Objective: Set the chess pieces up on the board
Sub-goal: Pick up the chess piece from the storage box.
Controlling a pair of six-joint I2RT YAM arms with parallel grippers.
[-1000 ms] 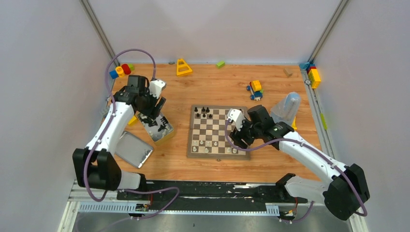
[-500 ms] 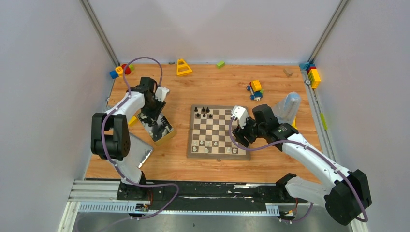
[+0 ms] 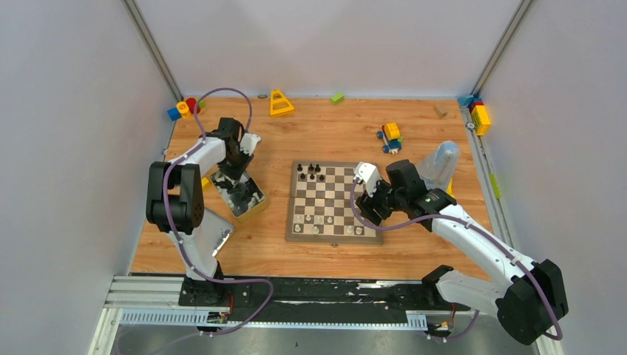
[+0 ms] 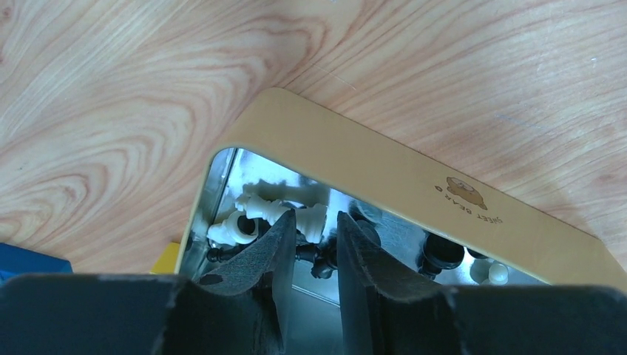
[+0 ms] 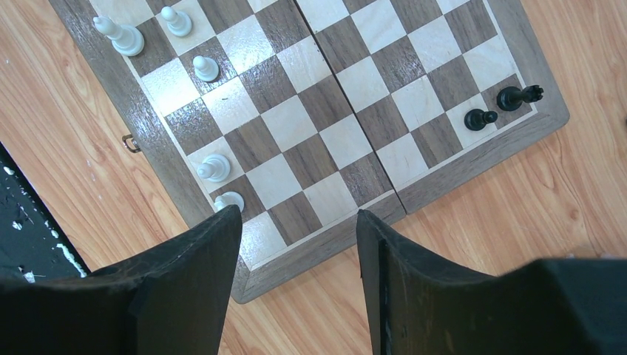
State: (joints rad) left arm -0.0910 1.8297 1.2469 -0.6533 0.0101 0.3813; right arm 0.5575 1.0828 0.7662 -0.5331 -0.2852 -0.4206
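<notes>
Few chess pieces (image 3: pixel 310 171) upright on board (image 3: pixel 333 200)

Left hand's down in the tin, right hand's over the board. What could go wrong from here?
The left hand sits narrowly parted in the heaped black and white chess pieces inside the silver metal tin; closing may pinch two pieces or none.
The open right hand hangs with one fingertip beside a white chess piece at the edge of the brown-and-cream wooden chessboard; lowering could topple it.

Overhead, close right wrist — board (image 3: pixel 333 198) shared
</notes>
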